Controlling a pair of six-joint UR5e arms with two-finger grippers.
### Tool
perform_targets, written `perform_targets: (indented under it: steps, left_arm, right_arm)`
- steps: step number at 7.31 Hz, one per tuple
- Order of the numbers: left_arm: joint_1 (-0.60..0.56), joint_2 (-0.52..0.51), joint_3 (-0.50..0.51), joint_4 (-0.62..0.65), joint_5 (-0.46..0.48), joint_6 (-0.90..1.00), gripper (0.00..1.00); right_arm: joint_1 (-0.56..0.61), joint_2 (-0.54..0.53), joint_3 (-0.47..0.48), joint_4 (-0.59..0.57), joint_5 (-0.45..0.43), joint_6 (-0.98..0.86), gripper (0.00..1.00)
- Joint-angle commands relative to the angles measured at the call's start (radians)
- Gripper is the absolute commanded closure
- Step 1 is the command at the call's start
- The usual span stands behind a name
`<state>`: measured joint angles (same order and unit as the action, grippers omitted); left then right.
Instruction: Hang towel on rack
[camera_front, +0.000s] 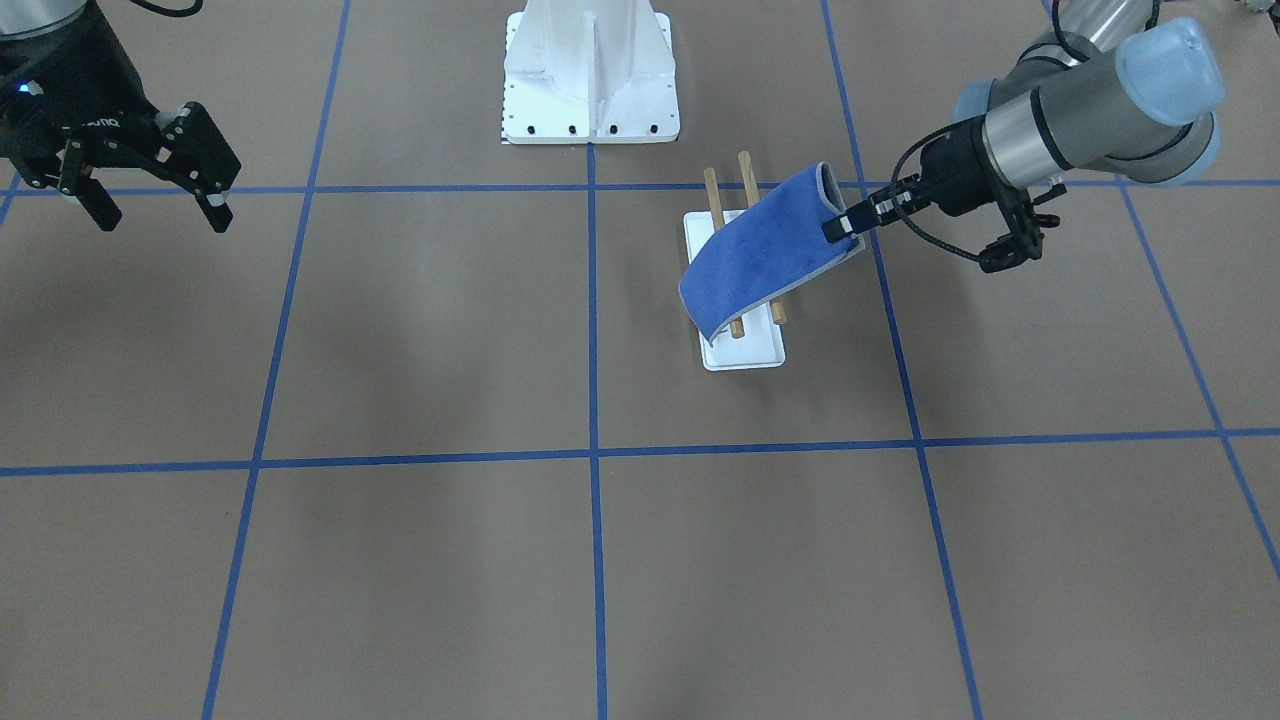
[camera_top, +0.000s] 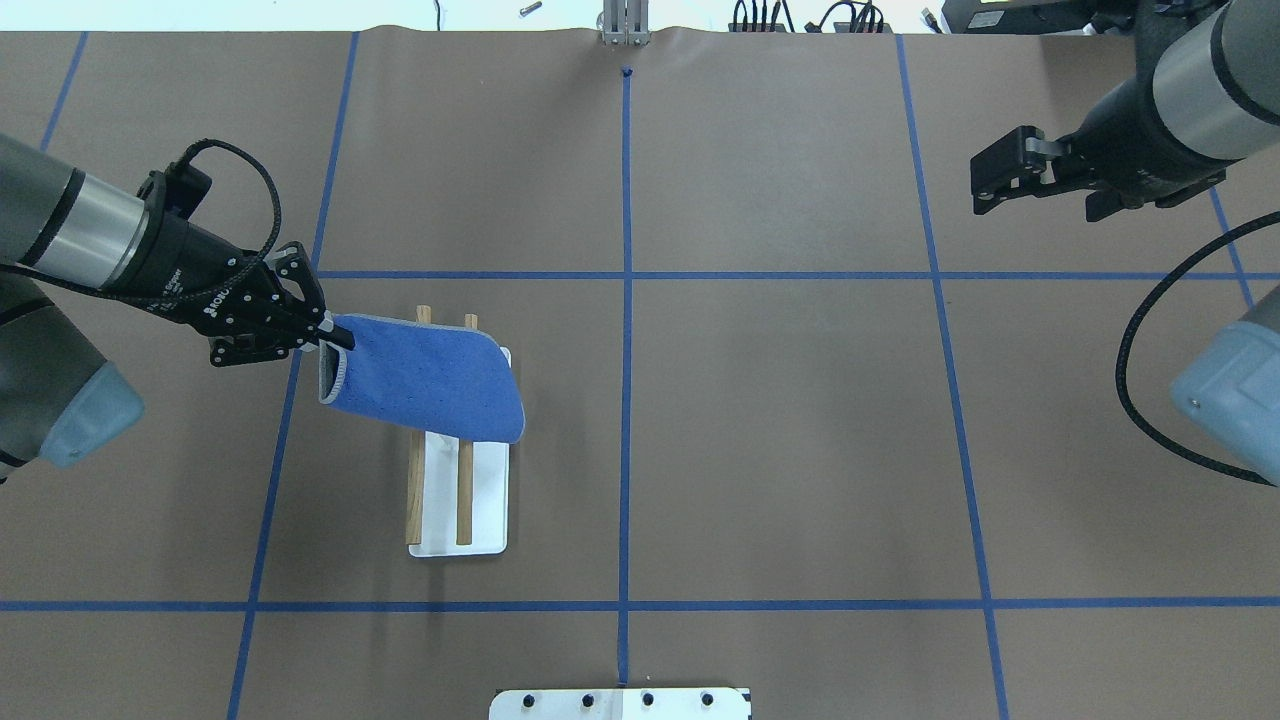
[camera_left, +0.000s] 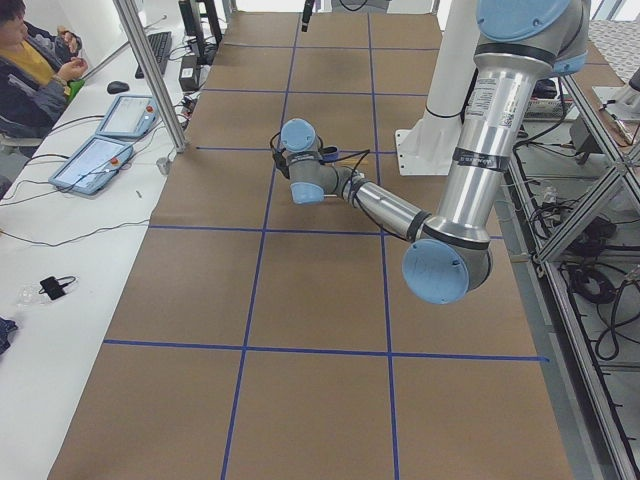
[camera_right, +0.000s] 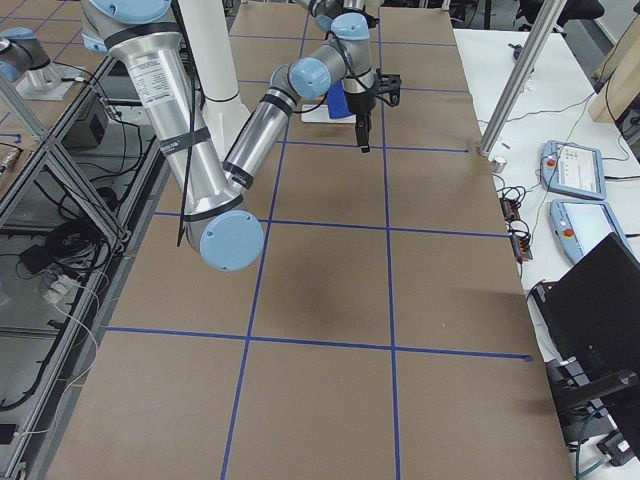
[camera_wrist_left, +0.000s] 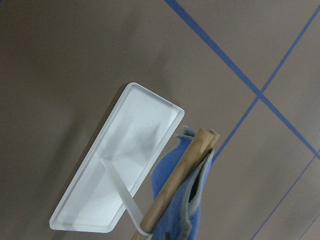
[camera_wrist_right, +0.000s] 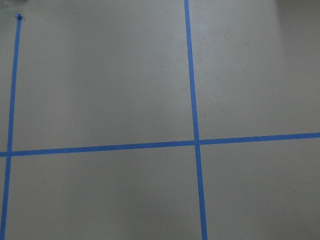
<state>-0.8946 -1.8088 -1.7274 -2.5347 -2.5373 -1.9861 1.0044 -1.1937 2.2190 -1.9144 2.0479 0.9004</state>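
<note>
The royal-blue towel (camera_front: 760, 255) lies across both brown rods of the rack (camera_front: 712, 195), over the rack's white base plate (camera_front: 745, 350). In the overhead view the towel (camera_top: 430, 380) covers the rods' far half, and the near half of the rods (camera_top: 464, 490) is bare. One towel edge hangs down on the side toward the table's middle. My left gripper (camera_front: 840, 225) is shut on the opposite edge and holds it up beside the rack (camera_top: 335, 338). The left wrist view shows a rod (camera_wrist_left: 175, 185), the towel (camera_wrist_left: 192, 200) and the base plate (camera_wrist_left: 125, 165). My right gripper (camera_front: 160, 215) is open and empty, far from the rack.
A large white bolted pedestal (camera_front: 590, 80) stands at the robot's side of the table, close behind the rack. Blue tape lines (camera_top: 625, 300) divide the brown table. The right wrist view shows only bare table and tape (camera_wrist_right: 195, 142).
</note>
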Motion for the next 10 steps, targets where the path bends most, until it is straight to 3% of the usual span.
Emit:
perform_targets:
  steps: [1, 2, 3, 5, 7, 8, 10]
  left_arm:
    - [0.000, 0.014, 0.011, -0.001, 0.000, 0.006, 1.00]
    - [0.000, 0.014, 0.017, -0.001, 0.000, 0.007, 1.00]
    - [0.000, 0.014, 0.035, -0.002, 0.002, 0.009, 0.53]
    - [0.000, 0.028, 0.095, -0.079, 0.003, 0.009, 0.27]
    - [-0.010, 0.054, 0.176, -0.201, 0.002, 0.009, 0.20]
    - [-0.038, 0.051, 0.172, -0.202, 0.000, 0.009, 0.05]
    - [-0.183, 0.043, 0.167, -0.238, 0.000, 0.010, 0.03]
  right_arm:
    - [0.023, -0.004, -0.012, 0.000, 0.015, -0.026, 0.00]
    - [0.031, -0.010, -0.012, 0.000, 0.021, -0.029, 0.00]
    - [0.036, -0.010, -0.012, 0.000, 0.021, -0.029, 0.00]
    - [0.056, -0.010, -0.015, 0.000, 0.047, -0.032, 0.00]
    - [0.065, -0.010, -0.015, 0.000, 0.051, -0.034, 0.00]
    - [0.080, -0.012, -0.016, 0.000, 0.069, -0.035, 0.00]
    - [0.146, -0.041, -0.050, 0.000, 0.103, -0.154, 0.00]
